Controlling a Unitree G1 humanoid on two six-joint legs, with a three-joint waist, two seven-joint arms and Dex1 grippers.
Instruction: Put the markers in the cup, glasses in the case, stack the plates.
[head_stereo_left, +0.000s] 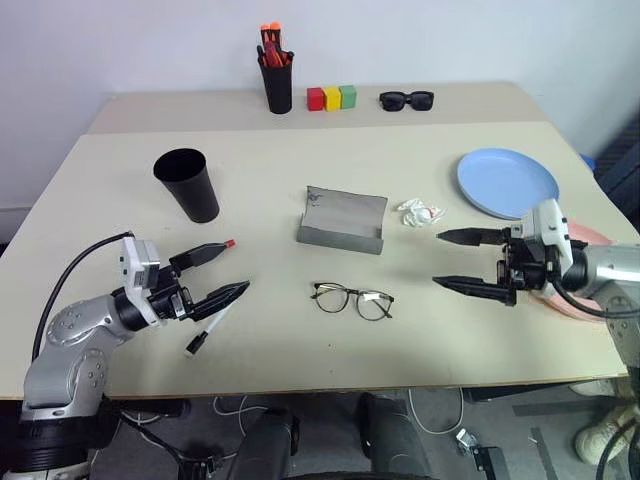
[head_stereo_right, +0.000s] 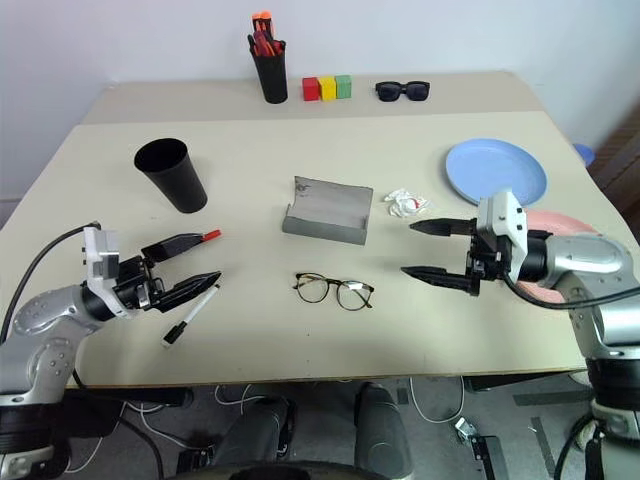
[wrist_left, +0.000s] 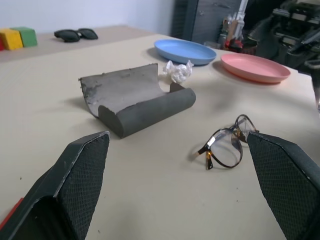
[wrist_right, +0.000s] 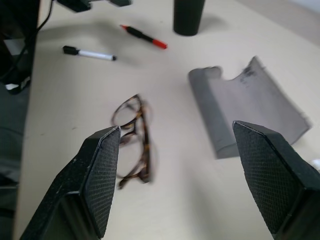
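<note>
I see bare table around the glasses, open from the near edge; the case blocks behind them.

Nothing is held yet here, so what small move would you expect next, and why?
Probably the left end effector drops onto the markers: it hangs open right over them, with the red-capped one by its upper finger and the white one just under its lower finger. The cup stands upright close behind. The right end effector is also open, facing the glasses across a gap.
</note>
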